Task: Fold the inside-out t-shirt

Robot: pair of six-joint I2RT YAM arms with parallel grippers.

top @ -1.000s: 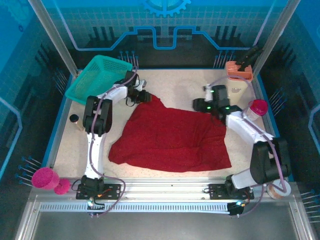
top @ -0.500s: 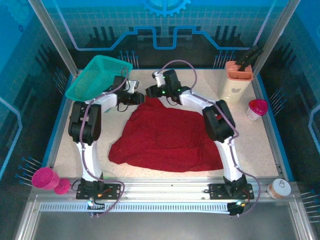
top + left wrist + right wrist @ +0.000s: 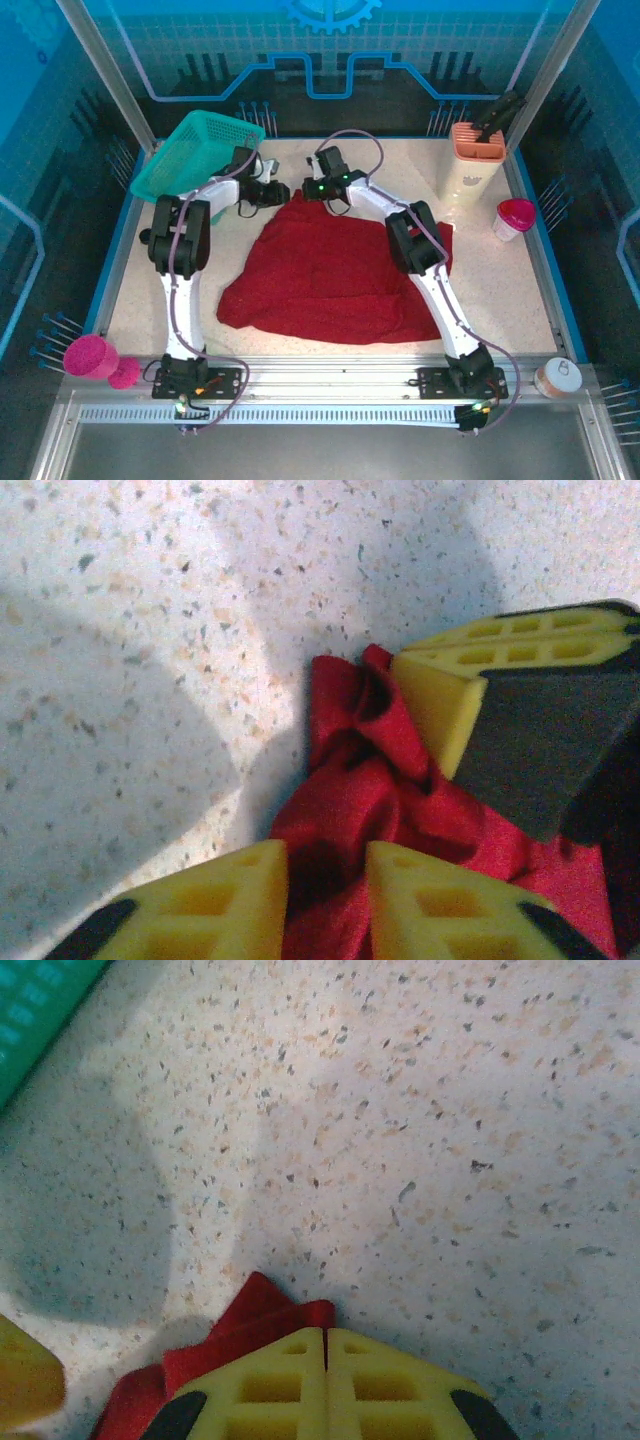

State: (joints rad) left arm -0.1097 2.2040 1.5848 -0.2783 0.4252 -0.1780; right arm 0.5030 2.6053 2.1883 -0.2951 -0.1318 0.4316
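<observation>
inside-out t-shirt (image 3: 340,270) edge tight between right fingers (left fingers (image 3: 200,900) apart, over it)

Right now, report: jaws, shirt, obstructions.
Right gripper jaws pinch t-shirt far corner. Left gripper jaws partly open beside them. Cloth rumpled, unfolded. Teal basket close left.

Dark red soft cloth t-shirt (image 3: 340,270), plain. Cream stone-look tabletop (image 3: 500,290), speckled grey and tan. Teal plastic lattice basket (image 3: 195,150). Left pincer (image 3: 325,880) and right pincer (image 3: 325,1370): yellow, grid-patterned, with black patches. Magenta round cup (image 3: 516,214).
</observation>
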